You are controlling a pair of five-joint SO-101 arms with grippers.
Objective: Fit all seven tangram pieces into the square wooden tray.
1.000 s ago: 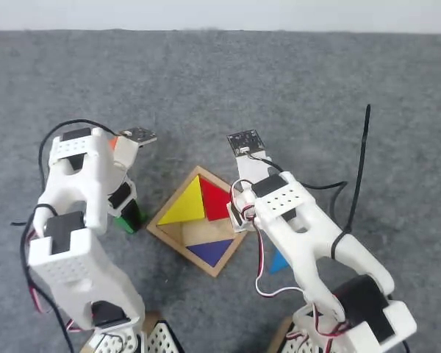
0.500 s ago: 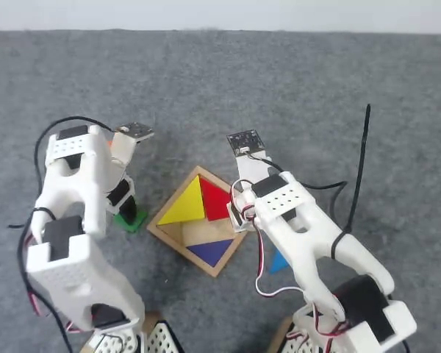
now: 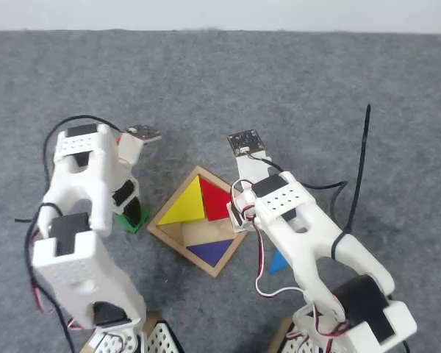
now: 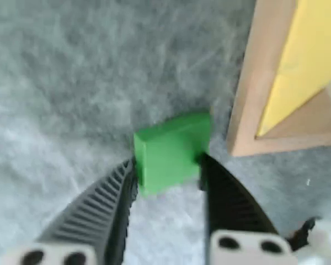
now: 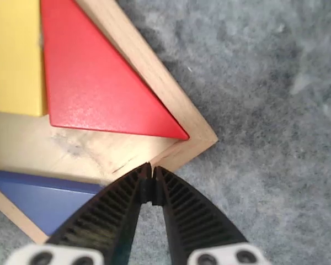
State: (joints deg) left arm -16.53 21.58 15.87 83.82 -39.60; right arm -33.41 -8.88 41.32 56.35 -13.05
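The square wooden tray (image 3: 175,245) lies between the arms and holds a yellow triangle (image 3: 184,207), a red triangle (image 3: 214,200) and a dark blue triangle (image 3: 209,251). Just off its left corner a green piece (image 3: 137,221) lies flat on the grey mat. My left gripper (image 4: 165,163) is part open around the green piece (image 4: 171,143), a finger on each side, close to the tray rim (image 4: 254,83). My right gripper (image 5: 149,178) is shut and empty, hovering over the tray rim (image 5: 149,69) near its right corner, beside the red triangle (image 5: 94,83).
A light blue piece (image 3: 278,261) lies on the mat, partly under the right arm. Bare wood shows in the tray's middle (image 5: 60,146) between the red and dark blue triangle (image 5: 44,196). Grey mat stretches open behind the tray.
The left arm has shifted slightly toward the tray, and the green piece in its gripper now sits nearer the tray's left corner. The right arm has not moved.
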